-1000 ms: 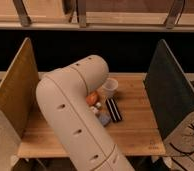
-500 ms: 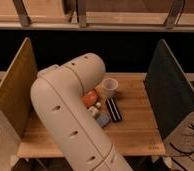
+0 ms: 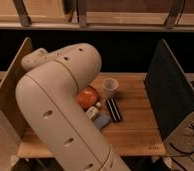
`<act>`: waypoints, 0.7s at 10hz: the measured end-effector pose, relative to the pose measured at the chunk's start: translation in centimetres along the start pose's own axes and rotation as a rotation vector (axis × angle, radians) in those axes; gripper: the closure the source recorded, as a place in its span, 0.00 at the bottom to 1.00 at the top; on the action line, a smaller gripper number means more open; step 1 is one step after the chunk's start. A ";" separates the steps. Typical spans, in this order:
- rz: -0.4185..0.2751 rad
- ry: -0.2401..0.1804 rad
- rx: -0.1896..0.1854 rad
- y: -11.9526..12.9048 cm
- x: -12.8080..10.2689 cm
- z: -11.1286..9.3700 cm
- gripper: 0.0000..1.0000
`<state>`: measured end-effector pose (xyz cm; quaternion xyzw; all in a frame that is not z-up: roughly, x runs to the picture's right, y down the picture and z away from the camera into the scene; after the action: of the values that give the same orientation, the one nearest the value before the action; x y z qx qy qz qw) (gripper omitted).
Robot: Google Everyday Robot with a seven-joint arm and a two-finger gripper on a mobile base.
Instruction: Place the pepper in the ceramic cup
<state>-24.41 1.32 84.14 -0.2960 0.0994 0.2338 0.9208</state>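
Note:
The pepper (image 3: pixel 88 96) is a glossy orange-red rounded item on the wooden table (image 3: pixel 140 125), partly covered by my arm (image 3: pixel 60 100). The ceramic cup (image 3: pixel 110 87) is small and white, standing upright just right of the pepper and a little behind it, apart from it. My arm fills the left and middle of the view, bending at a big elbow above the pepper. My gripper is hidden behind the arm and does not show.
A flat black bar (image 3: pixel 113 109) lies in front of the cup. A small whitish piece (image 3: pixel 94 111) and a bluish item (image 3: pixel 101 121) lie by the arm. A tan board (image 3: pixel 12 82) walls the left side, a dark panel (image 3: pixel 170 95) the right.
My arm has swung to the left and a little up, uncovering more of the pepper. The cup, the bar and the pepper have not moved.

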 end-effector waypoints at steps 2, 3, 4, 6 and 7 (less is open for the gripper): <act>0.100 -0.080 0.102 -4.0 1.1 -4.7 1.00; 0.157 -0.117 0.143 -6.0 2.4 -6.6 1.00; 0.181 -0.135 0.163 -6.8 3.0 -7.5 1.00; 0.188 -0.145 0.168 -6.9 2.9 -7.9 1.00; 0.185 -0.142 0.165 -6.7 2.9 -7.7 1.00</act>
<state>-18.94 -6.91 80.37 -0.1914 0.0800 0.3290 0.9213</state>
